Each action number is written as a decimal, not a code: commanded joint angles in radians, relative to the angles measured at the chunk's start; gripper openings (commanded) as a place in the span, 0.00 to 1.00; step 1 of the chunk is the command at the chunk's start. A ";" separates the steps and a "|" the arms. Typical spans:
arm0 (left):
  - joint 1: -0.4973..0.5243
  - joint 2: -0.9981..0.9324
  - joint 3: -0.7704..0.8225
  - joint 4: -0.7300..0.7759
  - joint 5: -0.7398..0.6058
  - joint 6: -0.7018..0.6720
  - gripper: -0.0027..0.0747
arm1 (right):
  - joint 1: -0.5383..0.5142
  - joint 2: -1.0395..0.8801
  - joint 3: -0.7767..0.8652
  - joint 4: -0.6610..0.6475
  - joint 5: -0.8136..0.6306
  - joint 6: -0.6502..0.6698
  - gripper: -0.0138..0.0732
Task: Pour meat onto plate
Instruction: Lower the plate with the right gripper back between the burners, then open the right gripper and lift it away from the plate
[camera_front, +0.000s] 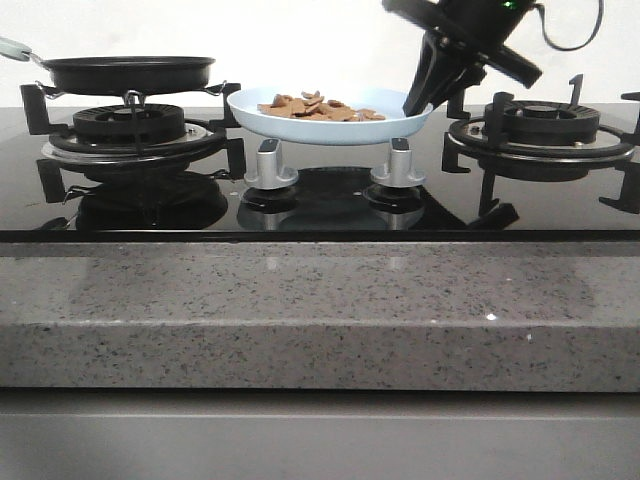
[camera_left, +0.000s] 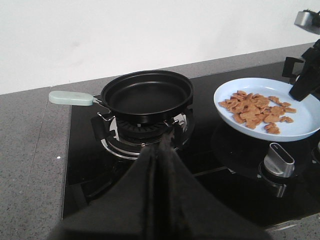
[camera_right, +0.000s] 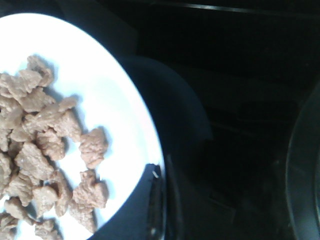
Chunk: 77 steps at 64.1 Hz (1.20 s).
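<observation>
Watching the right gripper pinching the rim of the plate on the edge farthest from the frying pan, one finger over the lip and one under it. Seeing the meat already lying in the plate, just right of the frying pan, spread in a loose flat heap across the middle. Noting the frying pan looking bare inside, so reading the pour as done and the handling of the plate as the risky part now.

Seeing that the plate is not resting on the glass hob but being carried above it. Worrying about that one-sided grip: holding a wide, smooth dish by a single point on the rim, and risking the side nearer the frying pan sagging. Picturing the small light pieces sliding toward the frying pan and spilling over the low lip onto the black glass or down around the knobs. Fearing a slip of the slick rim out of the pinch too, dropping the plate hard. Also minding a swing away from the frying pan, knocking the plate into the raised grate of the other burner.

Spotting the left gripper hanging on the desk side of the frying pan, fingers pressed together, carrying nothing, offering no support.
</observation>
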 joint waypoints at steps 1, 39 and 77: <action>-0.006 0.000 -0.025 -0.017 -0.075 0.001 0.01 | -0.005 -0.049 -0.039 0.032 -0.025 0.008 0.14; -0.006 0.000 -0.025 -0.017 -0.075 0.001 0.01 | -0.007 -0.040 -0.039 0.027 0.004 0.011 0.47; -0.006 0.000 -0.025 -0.019 -0.075 0.001 0.01 | -0.087 -0.278 -0.034 0.034 0.189 -0.087 0.31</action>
